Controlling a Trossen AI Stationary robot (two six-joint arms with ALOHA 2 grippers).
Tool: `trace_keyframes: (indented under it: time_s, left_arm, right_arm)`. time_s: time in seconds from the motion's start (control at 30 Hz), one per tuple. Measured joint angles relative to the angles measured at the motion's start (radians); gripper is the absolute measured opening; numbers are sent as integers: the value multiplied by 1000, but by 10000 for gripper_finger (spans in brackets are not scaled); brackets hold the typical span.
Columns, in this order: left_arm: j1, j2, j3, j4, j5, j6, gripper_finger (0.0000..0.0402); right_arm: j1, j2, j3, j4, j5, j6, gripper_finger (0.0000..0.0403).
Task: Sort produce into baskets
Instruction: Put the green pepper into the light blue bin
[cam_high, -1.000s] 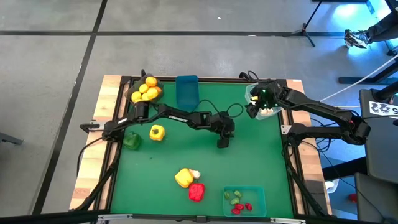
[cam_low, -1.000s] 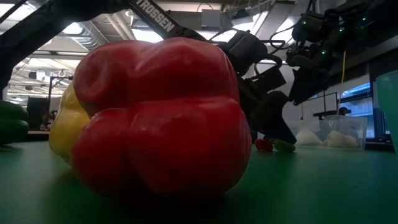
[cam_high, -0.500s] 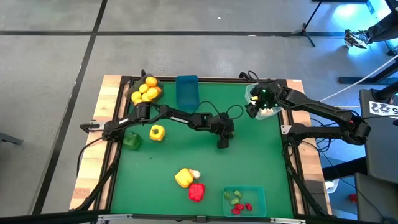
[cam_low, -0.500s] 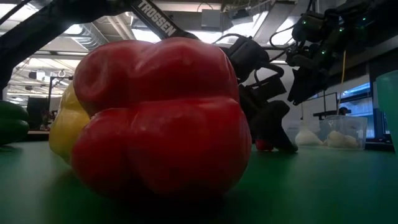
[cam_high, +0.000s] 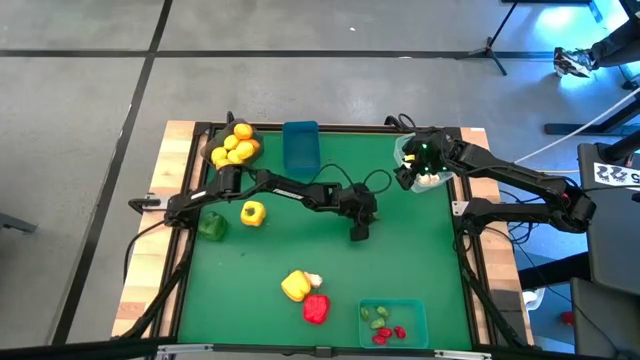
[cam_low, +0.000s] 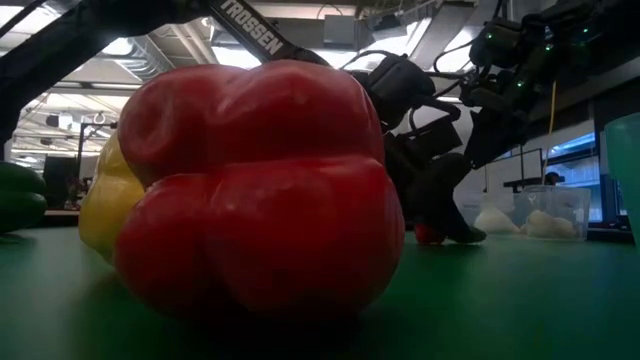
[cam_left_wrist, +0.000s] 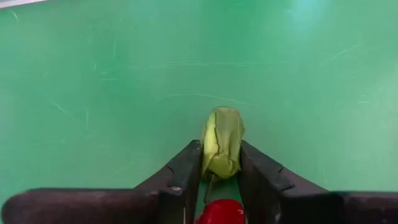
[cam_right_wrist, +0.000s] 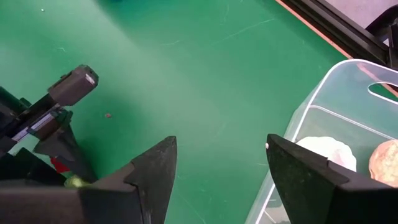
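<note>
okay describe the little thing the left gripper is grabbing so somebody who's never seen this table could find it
Start at the green mat; near its middle the left gripper points down. Between its fingers sits a small yellow-green bit. A tiny red bit lies right beside it, but only the green one is pinched.

surface: green-topped table (cam_high: 420, 260) | 11: grey basket (cam_high: 234, 143) | 12: blue basket (cam_high: 300, 146) | 2: clear basket (cam_high: 425, 165) | 5: teal basket (cam_high: 393, 322) | 6: yellow pepper (cam_high: 294, 286), red pepper (cam_high: 315, 308) | 9: green pepper (cam_high: 211, 227), small yellow pepper (cam_high: 253, 212)

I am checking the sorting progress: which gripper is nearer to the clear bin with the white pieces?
Right. The right gripper hangs open at the clear bin's edge. The left gripper is down at the table's middle, closing on a small green piece.
</note>
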Motion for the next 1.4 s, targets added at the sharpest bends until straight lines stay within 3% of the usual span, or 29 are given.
trace_keyframes:
  time_s: [0.43,0.67,0.8,0.87,1.03,1.2,1.4]
  left_arm:
    - [-7,-139,-1,11,8,-76,116]
    - [-74,-192,0,23,147,-126,122]
    - [-138,-204,0,38,164,-145,122]
    - [-170,-204,0,44,129,-123,123]
    - [-233,-202,0,52,-164,-109,123]
    - [-243,-200,0,29,-131,-87,129]
    - [-238,-173,-1,29,-84,-110,170]
  right_arm:
    - [0,0,0,0,1,0,243]
    - [0,0,0,0,12,0,243]
    - [0,0,0,0,16,0,243]
    - [0,0,0,2,16,0,243]
    - [0,0,0,3,16,0,243]
    - [0,0,0,23,4,-26,244]
    - [0,0,0,47,-6,-27,243]
